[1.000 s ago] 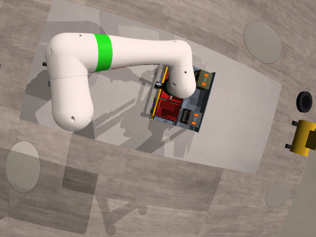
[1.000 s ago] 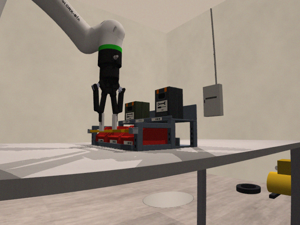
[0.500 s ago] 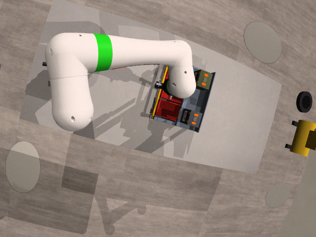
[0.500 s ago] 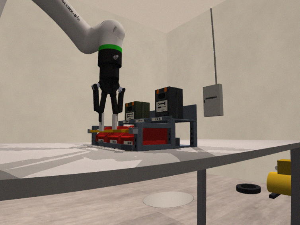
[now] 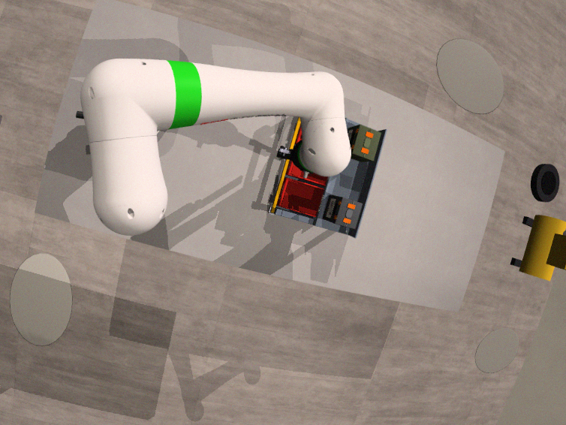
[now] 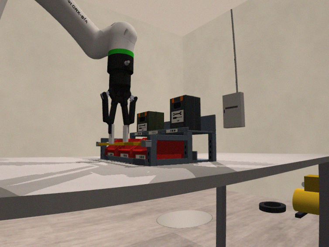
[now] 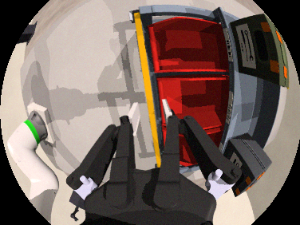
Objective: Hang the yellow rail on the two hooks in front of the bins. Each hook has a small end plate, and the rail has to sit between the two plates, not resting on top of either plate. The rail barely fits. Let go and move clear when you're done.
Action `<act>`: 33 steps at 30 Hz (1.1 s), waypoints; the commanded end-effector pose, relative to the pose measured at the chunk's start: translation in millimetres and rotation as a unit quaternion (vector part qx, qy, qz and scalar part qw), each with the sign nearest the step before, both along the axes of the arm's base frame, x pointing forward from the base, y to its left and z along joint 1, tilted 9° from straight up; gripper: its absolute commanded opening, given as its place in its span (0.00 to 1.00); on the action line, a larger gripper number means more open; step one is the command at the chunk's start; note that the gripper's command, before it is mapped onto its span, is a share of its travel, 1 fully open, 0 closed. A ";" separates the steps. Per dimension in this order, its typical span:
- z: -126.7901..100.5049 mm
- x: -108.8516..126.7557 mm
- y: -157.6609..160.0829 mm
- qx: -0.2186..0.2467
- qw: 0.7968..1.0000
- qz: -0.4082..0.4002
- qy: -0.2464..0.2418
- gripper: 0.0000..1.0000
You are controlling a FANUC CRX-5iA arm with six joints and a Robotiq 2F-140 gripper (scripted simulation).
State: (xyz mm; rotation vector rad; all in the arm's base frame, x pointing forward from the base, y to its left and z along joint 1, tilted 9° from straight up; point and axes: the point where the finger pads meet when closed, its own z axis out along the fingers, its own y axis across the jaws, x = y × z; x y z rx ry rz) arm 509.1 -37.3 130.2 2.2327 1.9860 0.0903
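Observation:
The yellow rail [image 6: 120, 143] lies level across the front of the grey rack, in front of the red bins [image 6: 125, 152]. Its ends sit at the small end plates of the left hook [image 6: 97, 143] and the right hook [image 6: 145, 143], apparently between them. My gripper [image 6: 117, 138] points straight down over the rail's left half. Its fingers are open, one tip on each side of the rail with a gap. In the wrist view the rail [image 7: 149, 90] runs between the fingertips, beside the red bins [image 7: 187, 80]. From above, the rail [image 5: 279, 191] shows partly under my wrist.
A green tool case [image 6: 150, 121] and a taller dark case [image 6: 185, 108] stand on the rack's top shelf. A grey box [image 6: 233, 109] hangs on the right wall. A yellow cylinder [image 6: 305, 201] and a black ring [image 6: 272, 206] lie on the floor.

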 end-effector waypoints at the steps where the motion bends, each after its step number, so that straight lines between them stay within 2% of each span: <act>1: 0.2 0.2 0.0 0.000 1.000 0.000 0.000 0.30; 15: 0.2 0.2 0.0 0.000 1.000 0.000 0.000 0.30; 20: 39.7 -5.7 3.0 0.000 1.000 0.000 0.000 0.30; 32: 39.7 -5.7 3.0 0.000 1.000 0.000 0.000 0.30; 33: 51.5 -7.4 3.8 0.000 1.000 0.000 0.000 0.30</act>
